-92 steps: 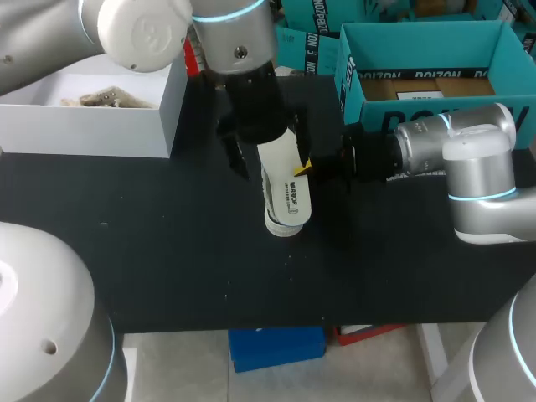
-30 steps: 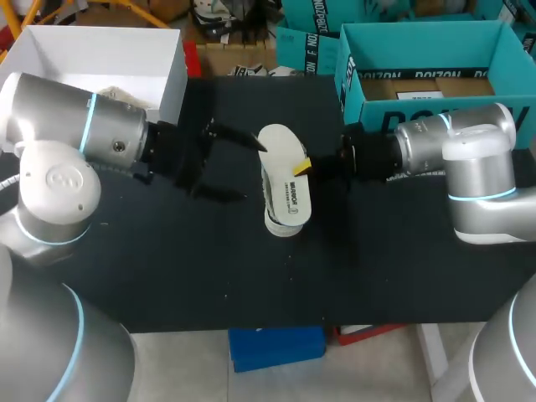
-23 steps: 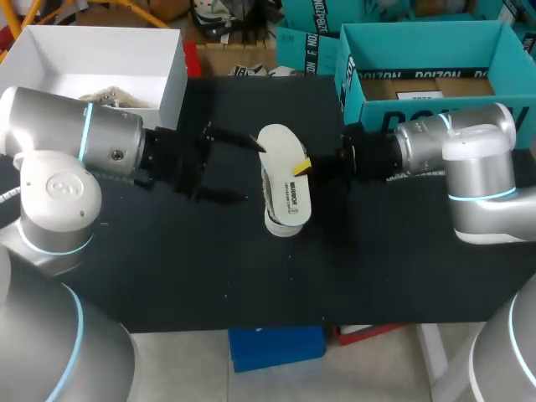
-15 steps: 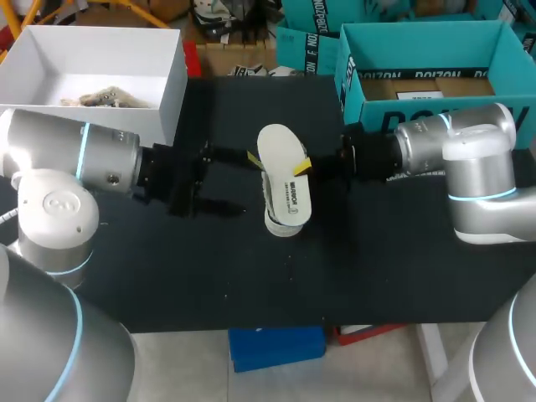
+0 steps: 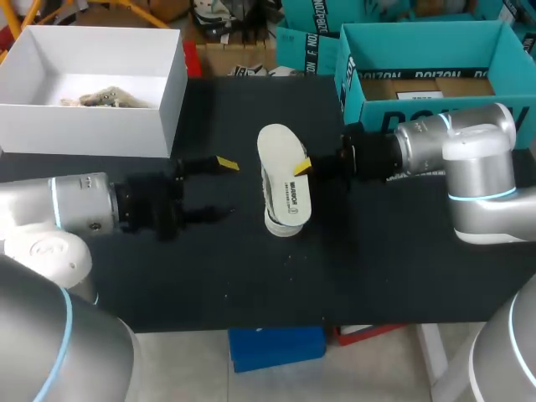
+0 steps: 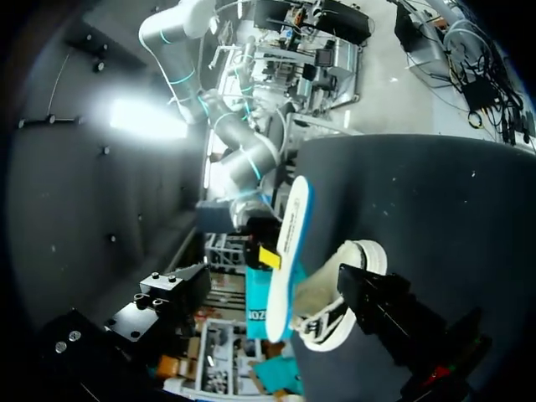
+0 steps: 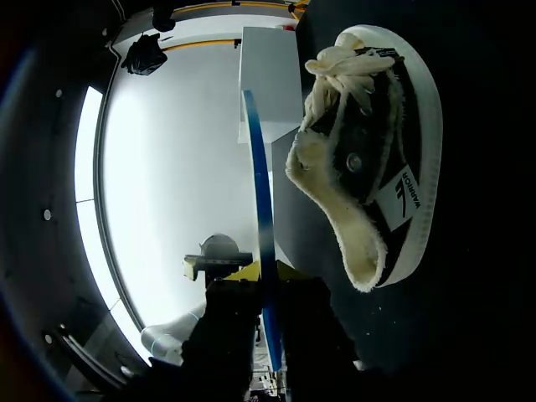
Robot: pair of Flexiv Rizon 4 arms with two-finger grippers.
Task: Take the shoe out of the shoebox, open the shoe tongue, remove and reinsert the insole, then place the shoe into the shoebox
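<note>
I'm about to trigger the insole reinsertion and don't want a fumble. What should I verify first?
1. The right gripper is shut on the insole: ok.
2. The insole is clear of the shoe: ok.
3. The shoe's opening faces the right gripper: ok.
4. The opening is wide enough for the insole: cannot tell.
5. The left gripper is open and apart from the shoe: ok.
6. The shoe is held steady: not ok, nothing grips it.

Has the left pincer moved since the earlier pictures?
Yes. The left pincer drew back to the view's left, away from the shoe, which stayed put.
</note>
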